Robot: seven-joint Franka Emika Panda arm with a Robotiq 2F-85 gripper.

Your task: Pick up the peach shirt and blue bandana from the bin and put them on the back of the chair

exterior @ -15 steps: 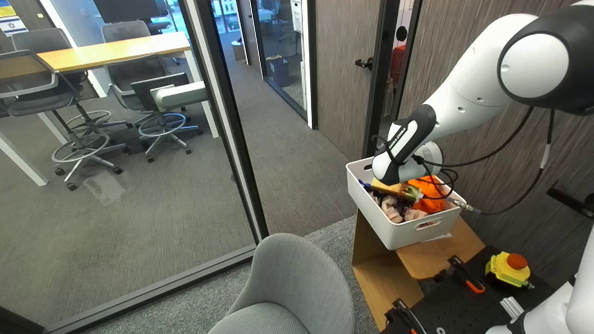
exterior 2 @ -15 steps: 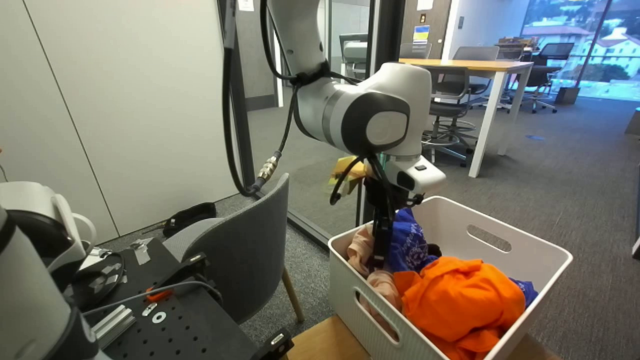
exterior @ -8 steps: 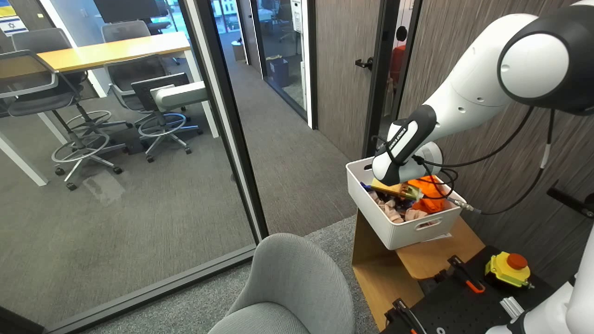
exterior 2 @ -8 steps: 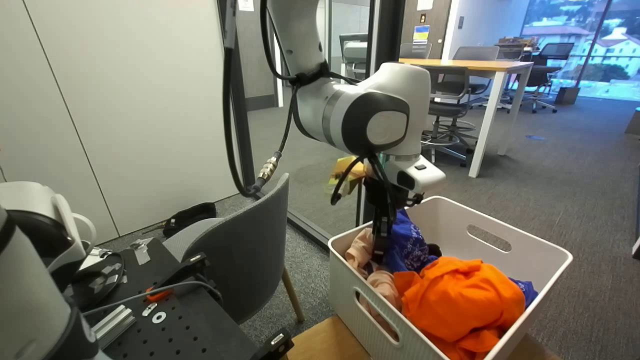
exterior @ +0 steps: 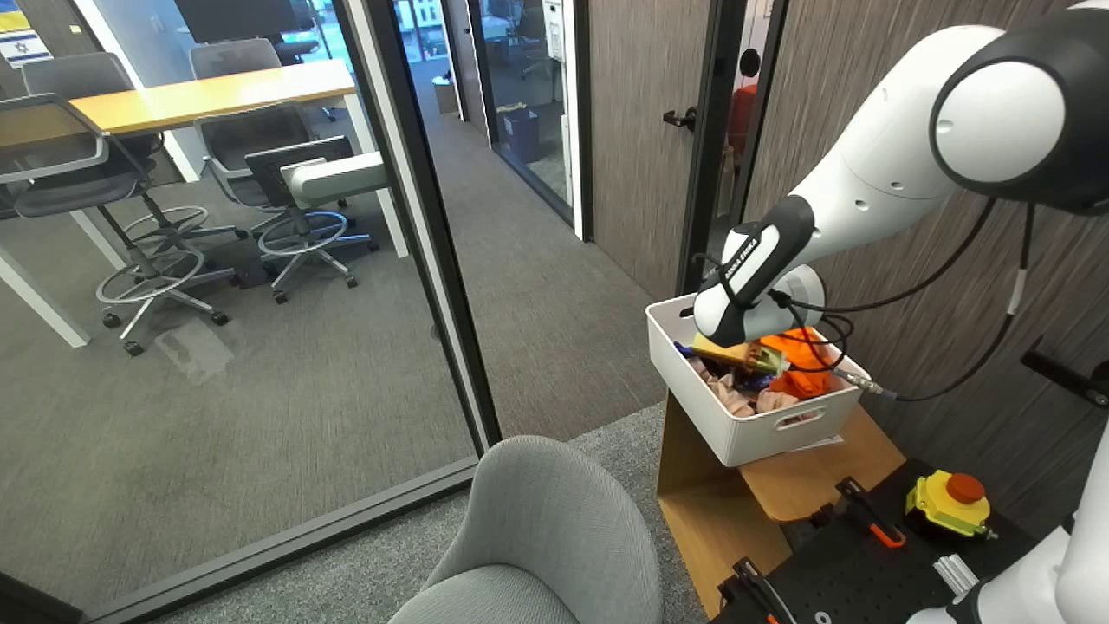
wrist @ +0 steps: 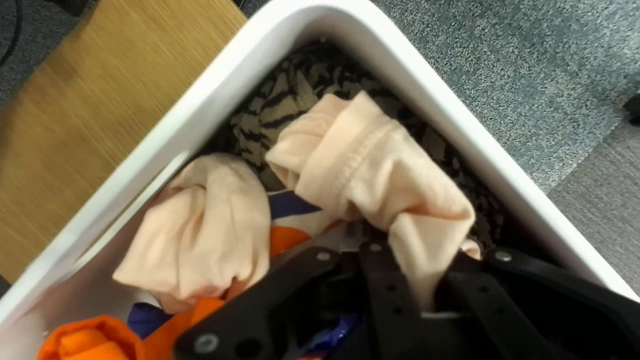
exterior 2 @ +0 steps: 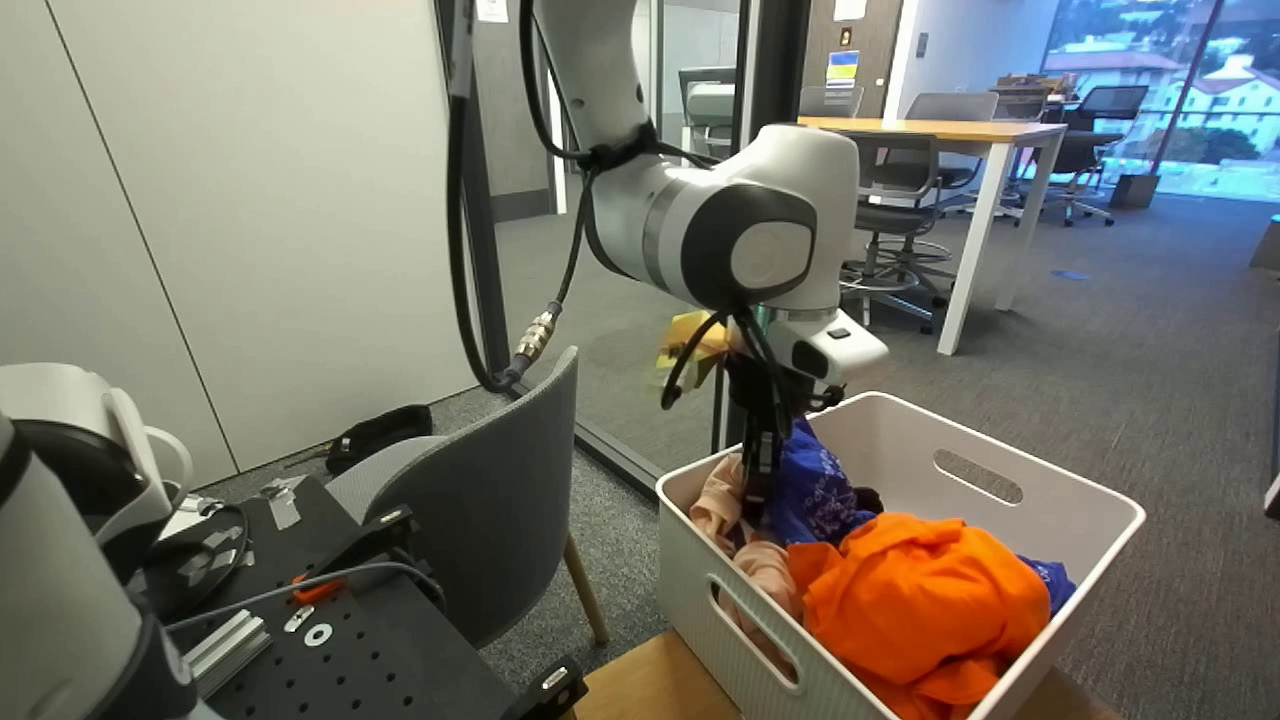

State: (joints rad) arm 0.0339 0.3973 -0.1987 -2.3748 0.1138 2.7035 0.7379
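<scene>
In the bin (exterior 2: 890, 455), the shirt (wrist: 372, 167) is pinched by the nearly closed gripper (wrist: 424, 280); the bandana (exterior 2: 818, 485), also there, is seen just beside the gripper (whether it is caught too cannot be told).

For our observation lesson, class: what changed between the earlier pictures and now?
The pincer stays at about the same height inside the bin. It pinches the peach shirt; when it closed is unclear. The bin, chair and orange cloth stayed put.
</scene>
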